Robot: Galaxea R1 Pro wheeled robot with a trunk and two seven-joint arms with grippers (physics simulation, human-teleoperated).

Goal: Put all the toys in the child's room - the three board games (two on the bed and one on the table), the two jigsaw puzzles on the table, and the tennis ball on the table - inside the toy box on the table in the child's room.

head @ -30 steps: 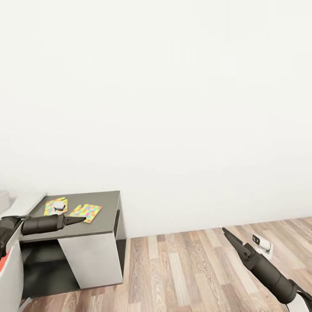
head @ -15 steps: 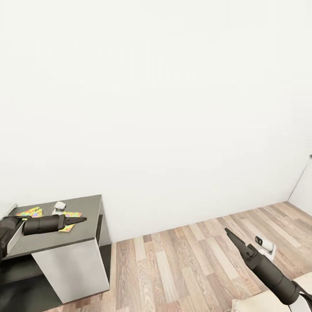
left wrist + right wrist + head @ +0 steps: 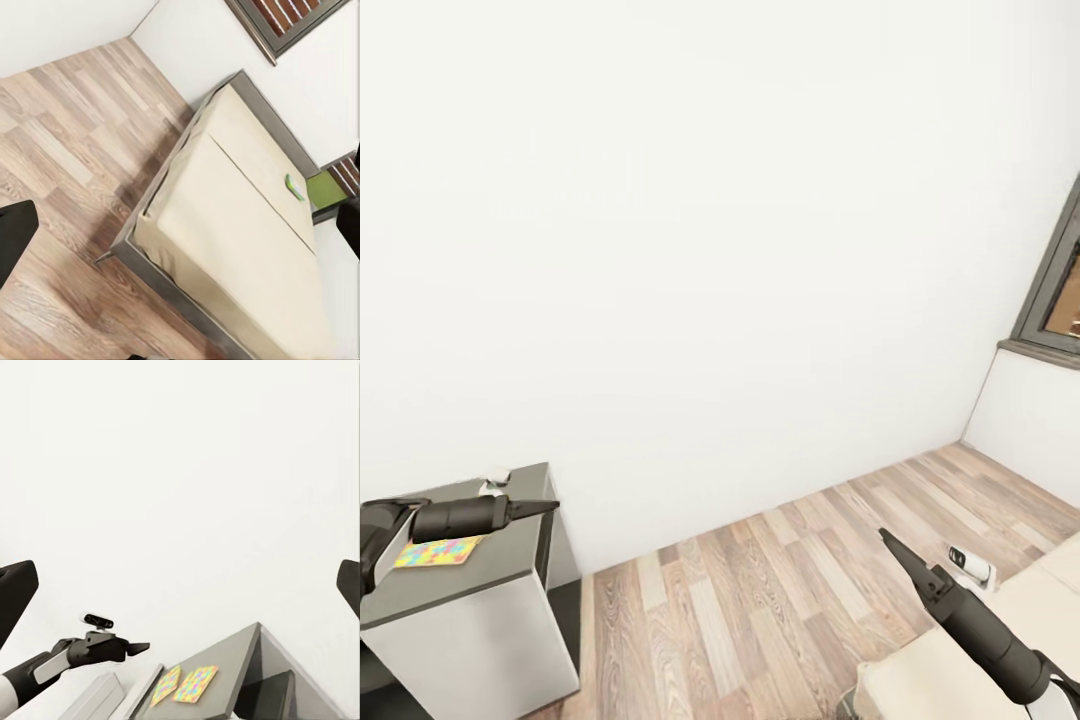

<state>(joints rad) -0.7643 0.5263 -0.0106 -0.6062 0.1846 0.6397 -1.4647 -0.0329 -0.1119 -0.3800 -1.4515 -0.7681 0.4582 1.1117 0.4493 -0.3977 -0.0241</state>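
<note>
A flat, brightly multicoloured jigsaw puzzle (image 3: 438,551) is lying on the dark grey-topped table (image 3: 460,585) at the lower left of the head view, with a second puzzle (image 3: 166,685) beside it in the right wrist view. A small green board game (image 3: 295,187) is resting on the cream-covered bed (image 3: 240,247) near the window wall. The left hand (image 3: 540,508) is hovering over the table and the right hand (image 3: 887,543) is reaching out over the wood-plank floor (image 3: 760,590); both appear released and are carrying nothing. The robot seems to be travelling between table and bed, so the next move likely calls for approaching the bed's games. Compared with a second ago, the view is swinging rightward: the table is sliding off the left edge while the bed corner and a grey-framed window (image 3: 1055,290) are coming in.
</note>
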